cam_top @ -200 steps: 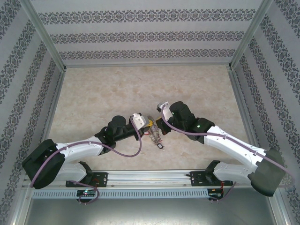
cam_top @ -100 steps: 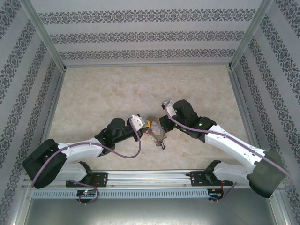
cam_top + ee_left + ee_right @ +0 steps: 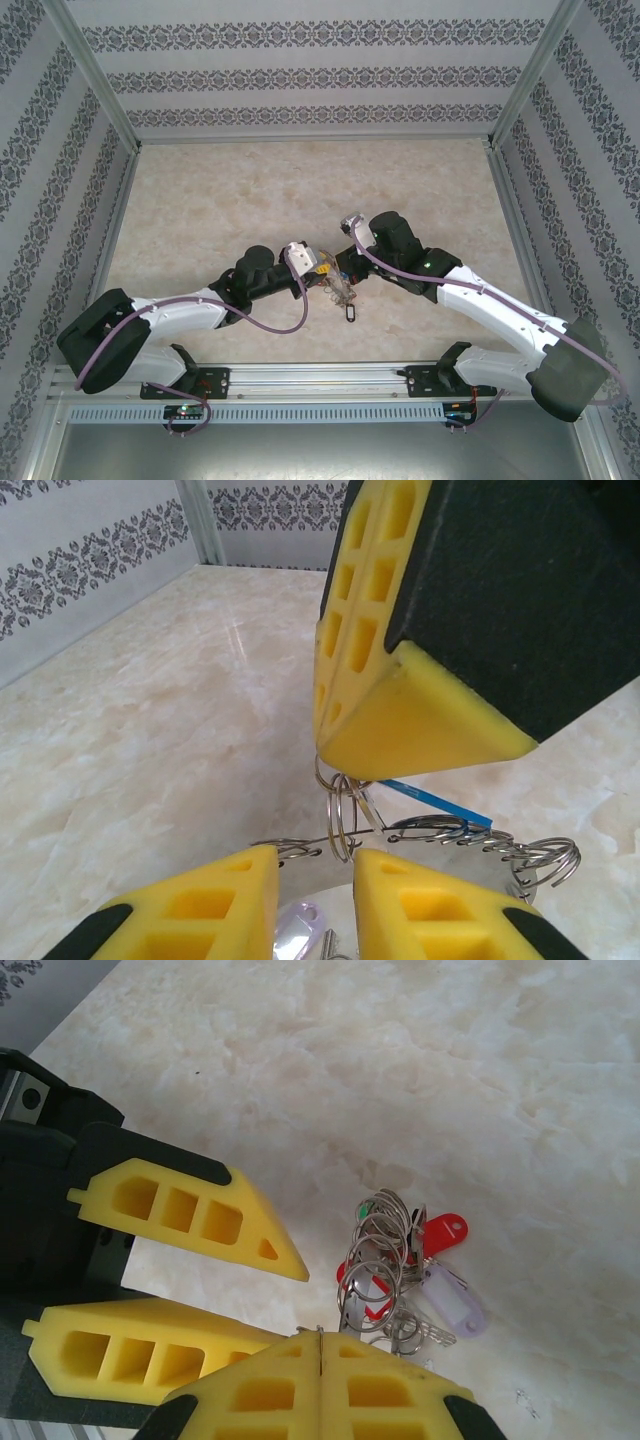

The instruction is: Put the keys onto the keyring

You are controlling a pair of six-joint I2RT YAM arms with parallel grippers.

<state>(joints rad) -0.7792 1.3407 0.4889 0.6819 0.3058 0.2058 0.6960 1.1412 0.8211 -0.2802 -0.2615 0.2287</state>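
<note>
The right gripper [image 3: 320, 1336], fingers pressed together, pinches the keyring [image 3: 380, 1260] at the marble table [image 3: 220, 200]'s near centre. The left gripper [image 3: 316, 865] faces it, fingers apart. A red tag [image 3: 445, 1230] and a lilac tag [image 3: 455, 1305] lie among the loops.

Our left arm [image 3: 180, 315] and right arm [image 3: 490, 305] both reach inward and low, wrists angled toward each other, tips nearly meeting. Our left gripper [image 3: 315, 858] holds its fingers a little apart; our right gripper [image 3: 320, 1338] is pressed tight, seam to seam.
</note>
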